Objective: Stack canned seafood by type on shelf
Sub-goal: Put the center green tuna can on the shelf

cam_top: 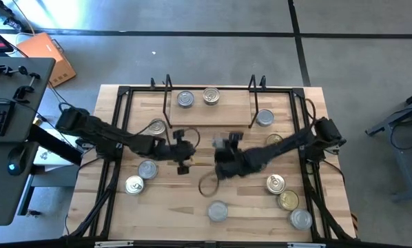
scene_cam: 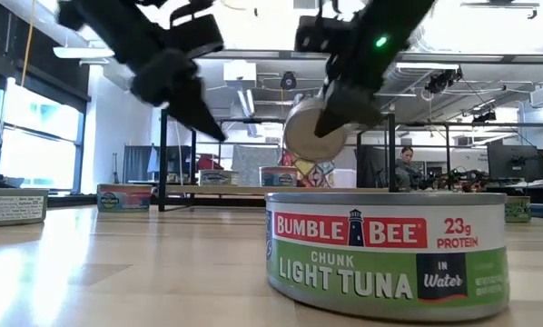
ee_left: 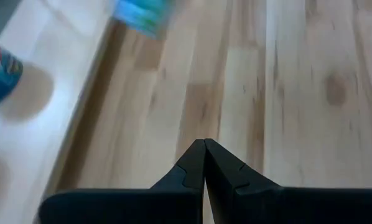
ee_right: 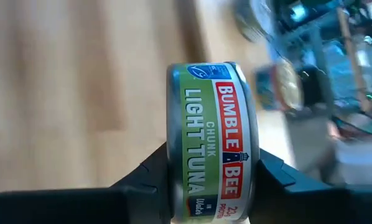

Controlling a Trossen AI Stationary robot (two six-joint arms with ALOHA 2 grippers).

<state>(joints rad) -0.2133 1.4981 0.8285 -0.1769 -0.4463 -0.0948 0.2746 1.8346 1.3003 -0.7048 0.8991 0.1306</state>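
My right gripper (ee_right: 211, 171) is shut on a green-labelled tuna tin (ee_right: 211, 130) and holds it in the air over the middle of the table (scene_cam: 312, 127). My left gripper (ee_left: 204, 146) is shut with nothing in it. It hangs above the table just to the left of the right gripper (cam_top: 187, 157). The shelf (cam_top: 227, 114), a light-wood board between black uprights, stands at the far side. Two tins (cam_top: 185, 98) (cam_top: 211, 95) rest on the board on their bases. My right gripper pinches the tin between its two fingers, one on each flat end (ee_right: 171, 155). The label wall faces the wrist camera. The fingers slant down from the table's right side. The tin is lifted clear of the table and tipped onto its edge.
Loose tins stand on the tabletop: three at the left (cam_top: 156, 127) (cam_top: 147, 169) (cam_top: 134, 184), one at the near middle (cam_top: 218, 211), several at the right (cam_top: 275, 182) (cam_top: 301, 219), and one beside the shelf (cam_top: 264, 118). A black frame (cam_top: 123, 91) rims the table.
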